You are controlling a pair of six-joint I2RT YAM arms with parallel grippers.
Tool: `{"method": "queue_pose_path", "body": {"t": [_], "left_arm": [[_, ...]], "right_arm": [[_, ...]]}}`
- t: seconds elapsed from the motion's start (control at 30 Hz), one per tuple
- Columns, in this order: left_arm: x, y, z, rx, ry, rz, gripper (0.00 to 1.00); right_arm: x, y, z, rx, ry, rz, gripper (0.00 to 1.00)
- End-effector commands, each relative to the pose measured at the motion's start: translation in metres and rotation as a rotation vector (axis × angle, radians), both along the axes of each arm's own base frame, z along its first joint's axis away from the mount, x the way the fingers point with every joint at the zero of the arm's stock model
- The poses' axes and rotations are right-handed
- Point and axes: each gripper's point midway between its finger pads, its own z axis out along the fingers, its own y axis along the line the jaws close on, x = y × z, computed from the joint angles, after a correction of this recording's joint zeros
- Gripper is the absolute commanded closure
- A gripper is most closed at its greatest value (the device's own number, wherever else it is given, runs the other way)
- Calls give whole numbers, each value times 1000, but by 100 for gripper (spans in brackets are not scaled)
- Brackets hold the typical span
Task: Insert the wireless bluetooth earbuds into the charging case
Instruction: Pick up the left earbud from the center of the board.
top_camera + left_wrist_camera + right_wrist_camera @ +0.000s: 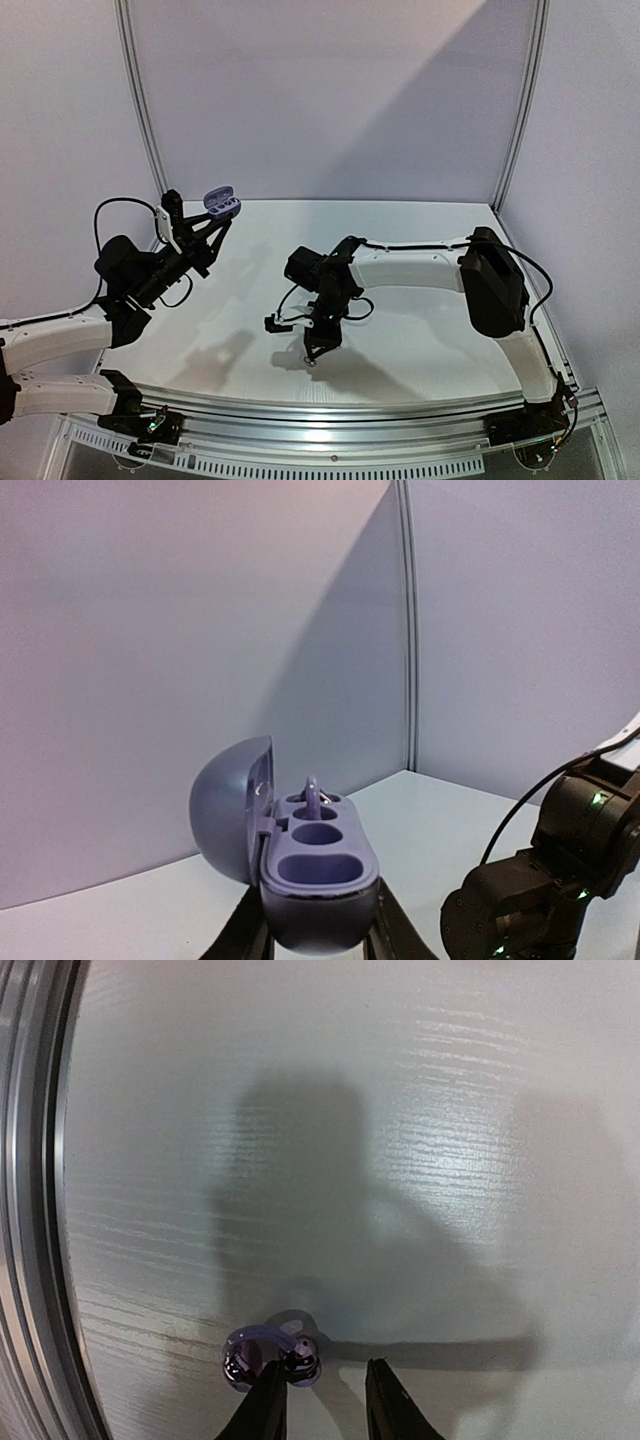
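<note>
Top external view takes in the pale worktop. The right arm reaches from the right edge toward the middle and bends down close to the near edge. The left arm is raised over the left edge.

The left fingers are clamped on the base of the lavender charging case, held in the air clear of the worktop, with its lid swung open. A seated earbud stands in a rear socket, stem up.

The right fingers stand apart, tips low over the worktop. A loose earbud, glossy lavender, lies on the worktop by the near edge. It is at the tip of the finger nearer that edge, not squarely between the two. Whether it touches that finger I cannot tell.
</note>
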Motion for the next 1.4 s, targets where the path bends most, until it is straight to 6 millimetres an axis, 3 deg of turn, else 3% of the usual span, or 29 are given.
{"method": "queue_pose_path", "body": {"t": [0.0,0.73,0.9,1.03,1.13,1.23,1.37], "left_arm": [[4,3,-3,5,14,15,100],[4,3,-4,8,16,15,100],[4,3,-3,8,15,15,100],[5,3,-4,10,17,16,100],[5,4,-4,7,18,22,100],[7,7,-4,6,17,43,100],[9,10,-5,5,14,66,100]], "right_arm": [[-2,-1,-8,-15,21,2,74],[-12,0,-15,-35,42,5,73],[-12,1,-13,-26,46,7,86],[-11,4,-8,-12,42,-1,87],[-6,9,2,15,20,-23,88],[12,17,26,77,-27,-102,90],[46,34,90,233,-142,-257,93]]}}
